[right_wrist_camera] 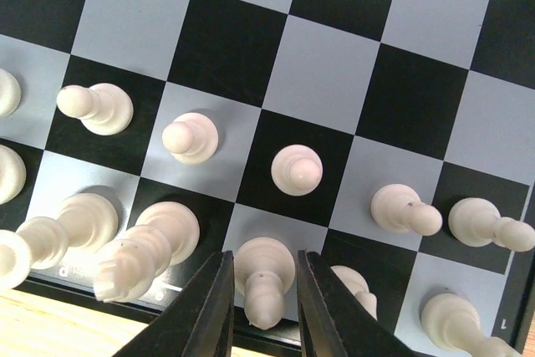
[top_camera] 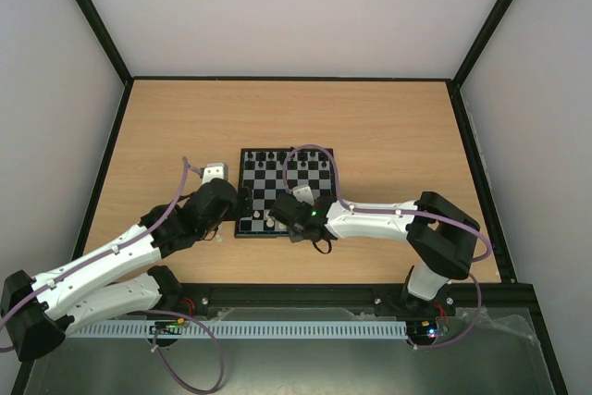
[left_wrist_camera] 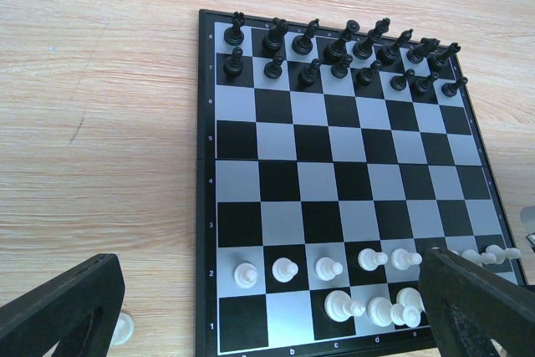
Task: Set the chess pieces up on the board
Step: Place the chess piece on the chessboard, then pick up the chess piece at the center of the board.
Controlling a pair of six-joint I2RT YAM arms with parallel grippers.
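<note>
Desk [top_camera: 388,127]: pale wood-grain laminate. The board [left_wrist_camera: 309,181], matte black and grey checks with a thin black rim, lies mid-desk. Glossy black pieces [left_wrist_camera: 338,49] fill the two far rows; the rounded whitish pieces [right_wrist_camera: 297,169] stand along the near edge. One whitish piece [left_wrist_camera: 123,328] sits off the board's near-left corner.

Right gripper [right_wrist_camera: 263,257]: fingers narrowly parted, straddling a back-row whitish piece [right_wrist_camera: 263,286] with slivers of gap.

Left gripper [left_wrist_camera: 267,290]: spread wide, holding nothing.

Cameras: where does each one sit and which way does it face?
Top external: above and behind, looking down on the board; left arm, right arm show.
Left wrist: above the board's left side, looking down on it; open fingers at bottom corners.
Right wrist: close over white pieces; own fingers flank one.
Both wrist views share the white pawns.
</note>
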